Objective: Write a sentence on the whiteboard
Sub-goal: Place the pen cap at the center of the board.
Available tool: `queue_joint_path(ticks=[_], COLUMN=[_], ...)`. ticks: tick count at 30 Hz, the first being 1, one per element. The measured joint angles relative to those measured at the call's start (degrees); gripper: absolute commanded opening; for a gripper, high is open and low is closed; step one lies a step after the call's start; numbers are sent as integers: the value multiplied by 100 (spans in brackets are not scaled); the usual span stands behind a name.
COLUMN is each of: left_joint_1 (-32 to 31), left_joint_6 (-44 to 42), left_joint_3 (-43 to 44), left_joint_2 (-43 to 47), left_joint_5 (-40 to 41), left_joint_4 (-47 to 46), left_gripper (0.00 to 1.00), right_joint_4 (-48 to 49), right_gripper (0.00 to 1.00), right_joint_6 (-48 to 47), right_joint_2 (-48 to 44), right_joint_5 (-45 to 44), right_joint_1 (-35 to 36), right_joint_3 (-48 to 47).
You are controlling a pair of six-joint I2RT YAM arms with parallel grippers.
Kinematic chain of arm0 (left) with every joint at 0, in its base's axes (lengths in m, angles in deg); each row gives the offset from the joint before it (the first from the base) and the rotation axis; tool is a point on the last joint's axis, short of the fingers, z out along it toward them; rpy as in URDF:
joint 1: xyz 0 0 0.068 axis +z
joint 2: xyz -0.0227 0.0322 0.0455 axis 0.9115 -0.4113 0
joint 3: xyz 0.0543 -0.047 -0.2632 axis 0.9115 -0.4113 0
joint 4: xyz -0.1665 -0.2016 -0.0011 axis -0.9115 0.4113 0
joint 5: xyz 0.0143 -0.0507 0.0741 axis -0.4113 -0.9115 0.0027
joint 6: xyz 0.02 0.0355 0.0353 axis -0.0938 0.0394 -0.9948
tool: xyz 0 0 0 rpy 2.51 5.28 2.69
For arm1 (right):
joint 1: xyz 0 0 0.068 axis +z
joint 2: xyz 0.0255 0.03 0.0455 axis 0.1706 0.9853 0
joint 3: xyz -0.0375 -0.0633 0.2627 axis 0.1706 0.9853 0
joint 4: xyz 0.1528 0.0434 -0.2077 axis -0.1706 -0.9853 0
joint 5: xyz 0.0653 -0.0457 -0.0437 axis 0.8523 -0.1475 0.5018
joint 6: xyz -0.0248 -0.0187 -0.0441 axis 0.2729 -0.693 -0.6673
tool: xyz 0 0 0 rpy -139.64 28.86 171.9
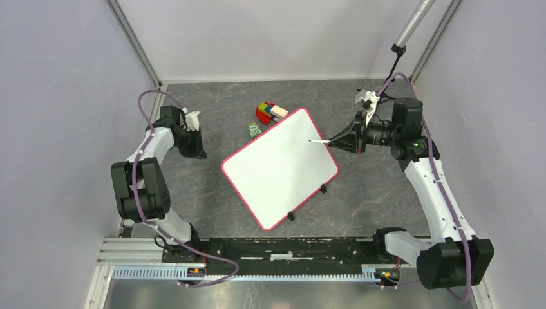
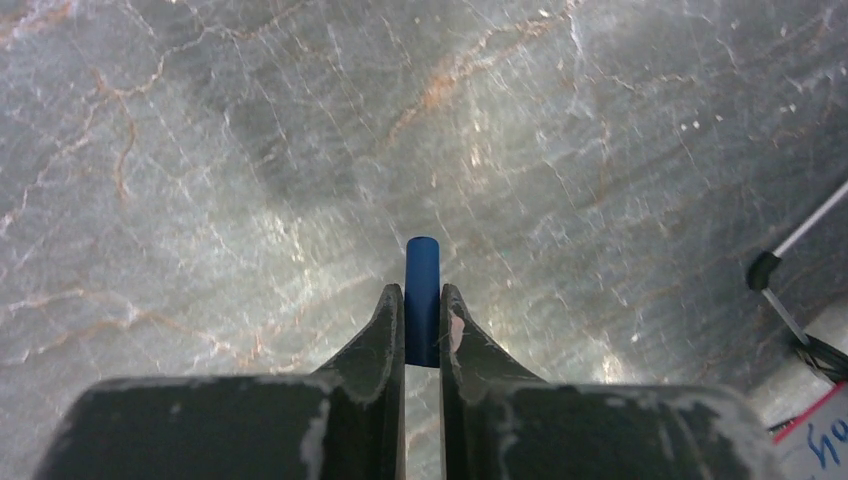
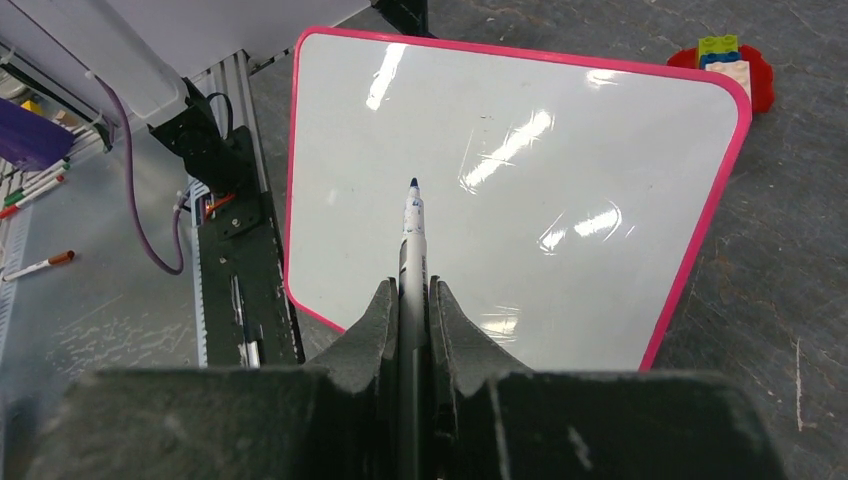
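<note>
The grey stone-patterned table (image 1: pixel 386 206) carries the whiteboard (image 1: pixel 280 167), which lies flat in the middle, turned at an angle, its face plain white with glare. The right gripper (image 3: pixel 410 300) is closed narrowly on a marker (image 3: pixel 413 225). The marker's dark tip points over the board's far right part; if it touches, I cannot tell. The left gripper (image 2: pixel 422 310), well apart on the board's left, pinches a small blue cap (image 2: pixel 423 285) between its 2 fingers. Coloured toy bricks (image 1: pixel 267 112) sit just beyond the board's far corner.
</note>
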Motion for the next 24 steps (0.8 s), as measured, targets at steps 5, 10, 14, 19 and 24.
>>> queue_joint_path(ticks=[5,10,14,19,24], left_joint_1=[0,0,0,0,0], left_joint_6=[-2,-2,-4,-15,-223], left_joint_3=[11,42,66,76,160], left_joint_2=[-522,-949,-1036,-1036,-1034], left_joint_5=[-50,-120,-181,-249,-282], left_joint_4=[-315,-446,-479,-466,-271], left_gripper=[19,27,38,44,49], right_joint_4=[-142,-330,-435,-505,-525], right_gripper=[0,0,0,0,0], right_joint_6=[-258,-472,-610,-702,-726], right_joint_2=[0,0,0,0,17], right_joint_5=[-96,-229,-306,-398,-415], right_joint_1=[111,280,426,568,621], right_joint_3=[15,70,72,72,72])
